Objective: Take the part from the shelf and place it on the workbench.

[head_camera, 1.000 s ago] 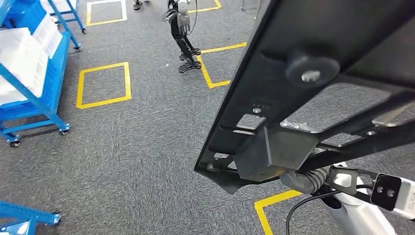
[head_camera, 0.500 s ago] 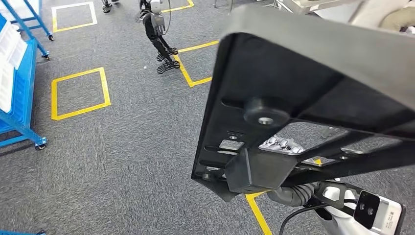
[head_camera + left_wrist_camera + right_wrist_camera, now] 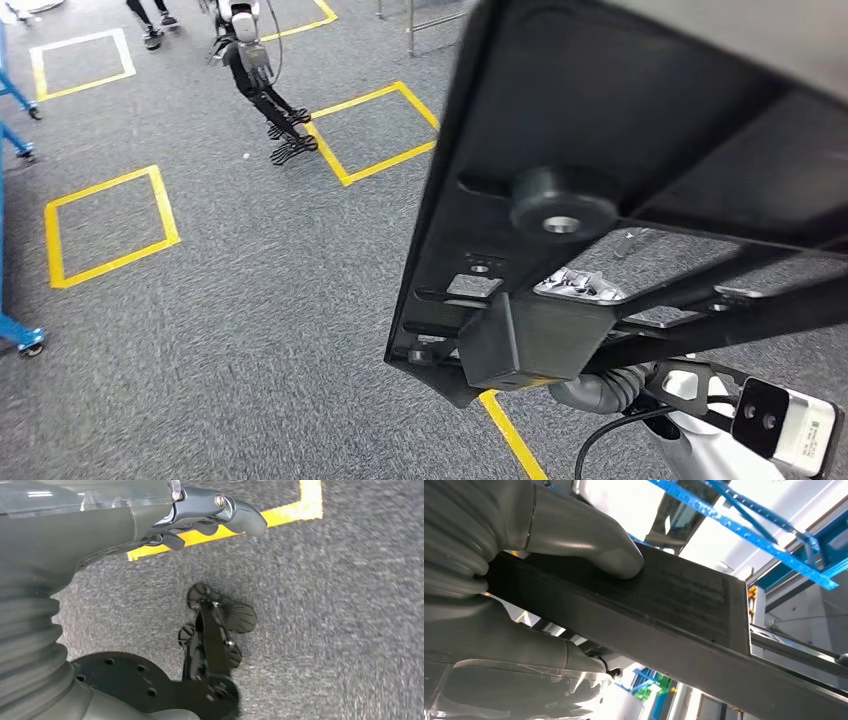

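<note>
Part [image 3: 640,150] was a large flat black panel, ribbed, with cut-out slots, a round boss with a centre hole, and a blocky lug at its lower end. It was held up off the floor, tilted, reaching up and away from the right hand [image 3: 509,575]. That hand gripped one straight edge bar, thumb pressed on its flat face, fingers wrapped beneath.

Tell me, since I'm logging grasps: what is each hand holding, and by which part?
The right hand grips the black part by a flat bar along its edge, thumb pressed on top. The left hand holds nothing.
</note>
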